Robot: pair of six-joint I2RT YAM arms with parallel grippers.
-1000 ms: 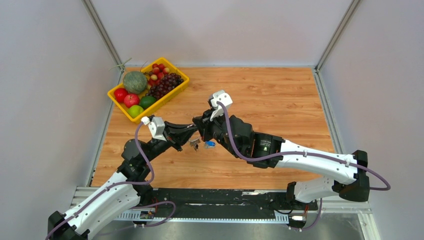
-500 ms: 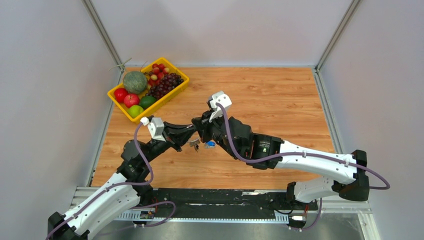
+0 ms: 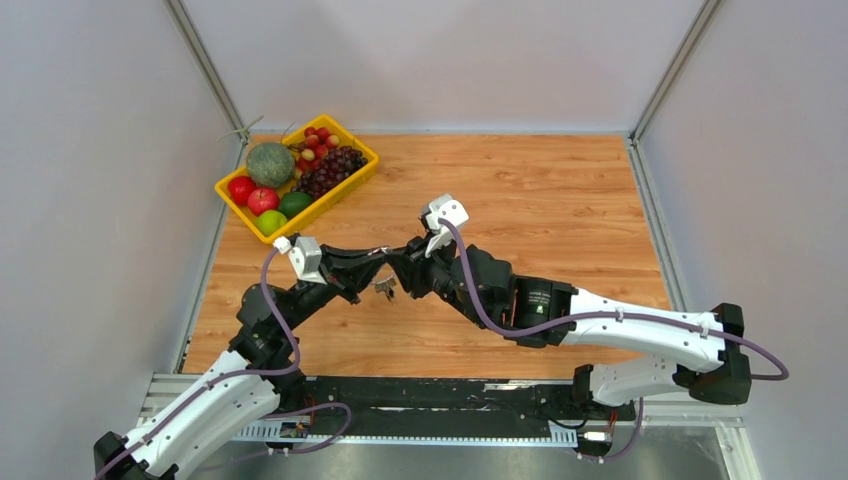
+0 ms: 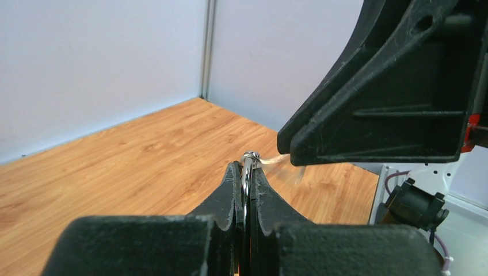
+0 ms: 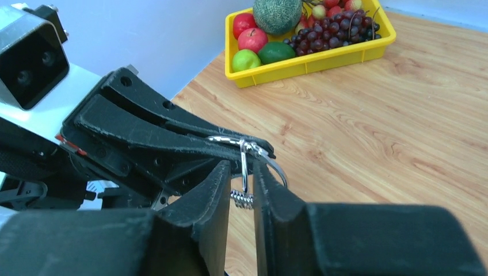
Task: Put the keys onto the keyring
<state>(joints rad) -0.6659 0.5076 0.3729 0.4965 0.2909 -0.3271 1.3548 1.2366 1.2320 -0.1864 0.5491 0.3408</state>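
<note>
Here, the left gripper (image 4: 244, 175) is pinching the ring (image 5: 277, 164) edge-on, just ahead of the right gripper (image 5: 242, 181), whose nearly-shut jaws are flanking an upright key (image 5: 244, 165) (grip unclear).

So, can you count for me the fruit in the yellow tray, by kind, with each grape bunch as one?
Red apples: 2
Green round fruits: 2
Melon: 1
Dark grape bunch: 1
Red grape bunch: 1
Total: 7
</note>
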